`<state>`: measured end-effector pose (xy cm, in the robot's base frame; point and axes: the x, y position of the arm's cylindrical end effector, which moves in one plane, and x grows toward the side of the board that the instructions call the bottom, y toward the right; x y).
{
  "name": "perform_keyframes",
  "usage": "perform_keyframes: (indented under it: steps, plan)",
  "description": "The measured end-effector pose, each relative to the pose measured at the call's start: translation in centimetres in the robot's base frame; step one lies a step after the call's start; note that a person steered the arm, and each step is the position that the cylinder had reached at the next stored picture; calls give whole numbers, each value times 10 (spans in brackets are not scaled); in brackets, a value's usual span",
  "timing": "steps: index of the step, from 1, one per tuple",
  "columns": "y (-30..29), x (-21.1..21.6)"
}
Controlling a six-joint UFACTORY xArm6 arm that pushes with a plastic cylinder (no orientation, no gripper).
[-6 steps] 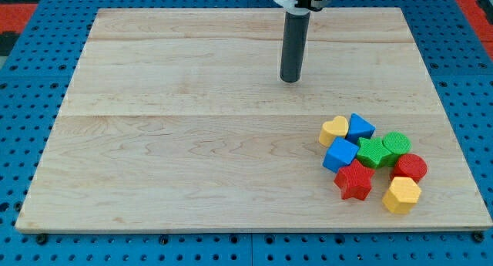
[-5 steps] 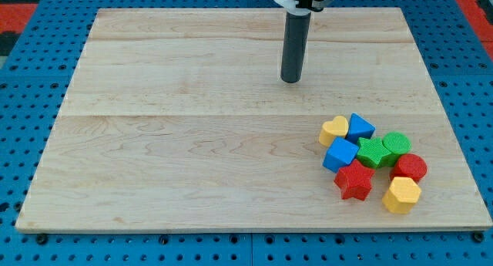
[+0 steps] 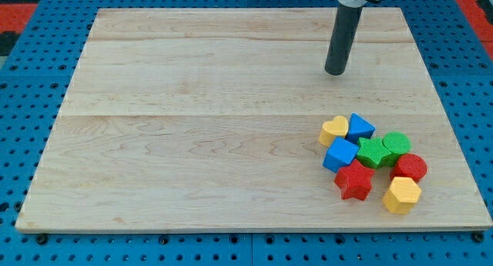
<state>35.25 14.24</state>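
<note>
— What is hidden or hard to see from where you stand?

— The upper part of my rod is cut off by the view's top edge, so only the dark shaft and a bit of white collar show. I have no pincer, so I cannot say released or clenched; there is only my tip [image 3: 334, 72]. In the cluster of blocks some are partly covered by their neighbours, and their lower sides are hard to make out.

— Where is the tip, and does it touch anything?

— It rests on the wooden bench [image 3: 192, 143], in the upper right part, and touches no block. The blocks are well apart from it, toward the view's bottom. Nearest to my tip are the yellow heart [image 3: 333, 129] and the blue block [image 3: 360, 126] just beside it.

— Please go through the blocks, left to right.

— First the yellow heart, and below it a blue cube [image 3: 340, 154], touching it. Then the blue block, and lower the red star [image 3: 354, 181]. Next the green star [image 3: 373, 152], pressed against a green cylinder [image 3: 397, 143]. Farther right, a yellow hexagon [image 3: 401, 194] lies nearest the view's bottom, and a red cylinder [image 3: 410, 167] is just above it. All eight sit tightly together near the bench's right edge.
</note>
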Motion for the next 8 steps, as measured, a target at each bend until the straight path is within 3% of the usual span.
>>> perform_keyframes:
  steps: [1,2,3,5,8]
  plan:
    - [7,0]
    - [95,15]
    - [190,64]
    - [203,125]
    - [119,135]
